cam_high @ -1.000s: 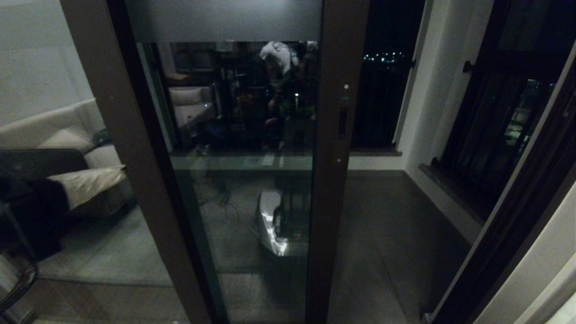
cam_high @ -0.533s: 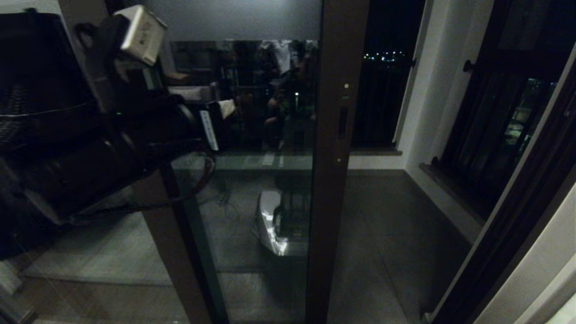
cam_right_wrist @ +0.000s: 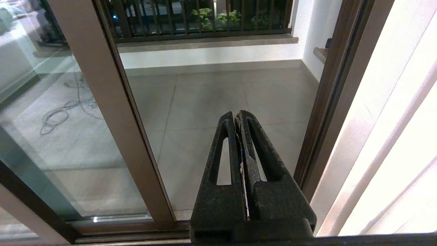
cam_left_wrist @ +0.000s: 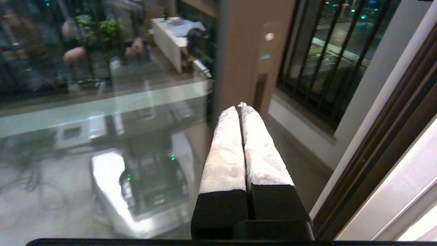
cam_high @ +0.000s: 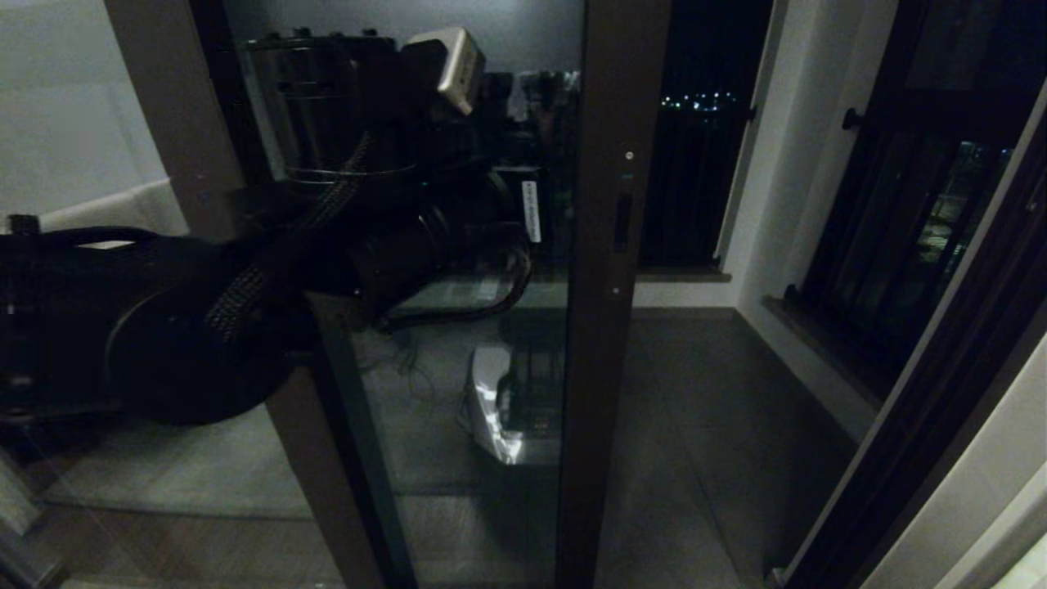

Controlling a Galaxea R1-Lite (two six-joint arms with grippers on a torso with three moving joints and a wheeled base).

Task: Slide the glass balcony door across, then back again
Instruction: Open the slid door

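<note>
Your left gripper, fingers pressed together and empty, has swung up before the glass balcony door, nearing its slot handle; sliding not yet begun.

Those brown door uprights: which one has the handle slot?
The upright bordering the open gap, at the glass balcony door's right edge. It carries a dark recessed slot and small screws; the left upright looks plain.
</note>
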